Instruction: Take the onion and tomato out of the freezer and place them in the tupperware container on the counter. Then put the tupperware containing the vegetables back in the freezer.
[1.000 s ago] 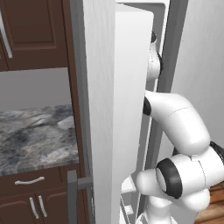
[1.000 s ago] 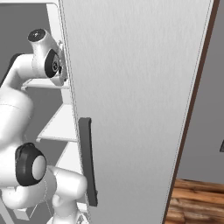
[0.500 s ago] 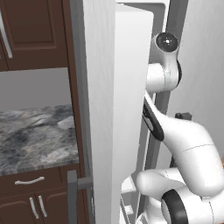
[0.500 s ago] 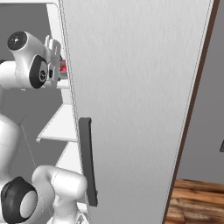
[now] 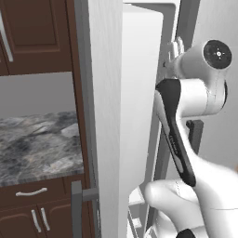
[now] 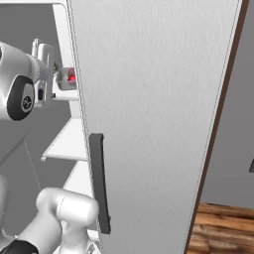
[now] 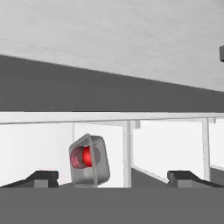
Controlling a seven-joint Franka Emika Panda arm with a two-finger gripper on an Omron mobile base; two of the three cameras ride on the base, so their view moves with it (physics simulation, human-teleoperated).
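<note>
Tupperware container (image 7: pixel 89 161) sits dead ahead of the gripper (image 7: pixel 113 177) in the hand view, and those two dark fingertips (image 7: pixel 40 177) are spread wide apart with nothing between them. Clear air separates the tips from the container, which appears tipped up on its side in this rolled view, its open face turned toward the camera. Inside it, two round shapes press together: the bright glossy tomato (image 7: pixel 91 156) and, just beside it, the duller onion (image 7: pixel 77 158). Around them are the white shelves and dividers of the freezer (image 7: pixel 131 127), so the container rests inside the appliance.

Over to the right base view: the gripper (image 6: pixel 43 69) reaches into the freezer (image 6: pixel 154 114) at upper-shelf height, and just past it a pale container (image 6: pixel 65 79) with a red spot of tomato (image 6: pixel 72 76) peeks out from behind the big open door. A dark bar handle (image 6: pixel 100 183) runs down that door.

From the left base view, the white arm bends up into the freezer (image 5: pixel 118 116) opening, and the marbled counter (image 5: pixel 39 146) lies off to the left over brown cabinets (image 5: pixel 32 211).
</note>
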